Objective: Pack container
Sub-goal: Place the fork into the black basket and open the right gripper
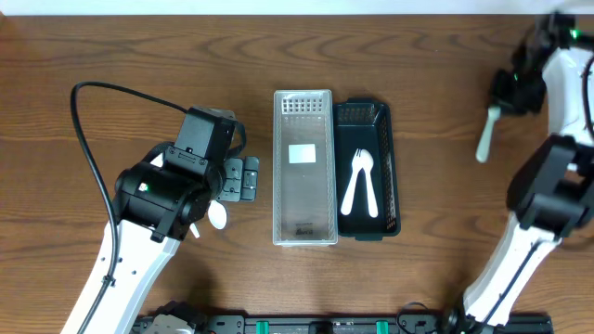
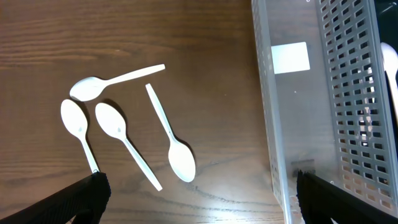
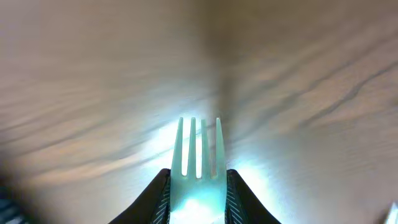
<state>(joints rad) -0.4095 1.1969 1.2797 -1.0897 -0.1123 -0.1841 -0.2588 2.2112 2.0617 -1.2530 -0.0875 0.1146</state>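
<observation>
A clear perforated container [image 1: 303, 167] lies mid-table beside a dark basket [image 1: 384, 167] that holds two white utensils [image 1: 360, 182]. Several white plastic spoons [image 2: 124, 134] lie on the wood left of the clear container [image 2: 311, 112] in the left wrist view. My left gripper [image 2: 199, 196] is open and empty above the table, just right of the spoons. My right gripper [image 3: 198, 193] is shut on a pale green plastic fork [image 3: 198, 155], held above the table at the far right [image 1: 486, 134].
The wooden table [image 1: 139, 56] runs under everything. A black cable [image 1: 88, 139] loops over the left arm. A black rail [image 1: 325, 325] runs along the front edge. One spoon bowl [image 1: 216, 216] shows beside the left arm.
</observation>
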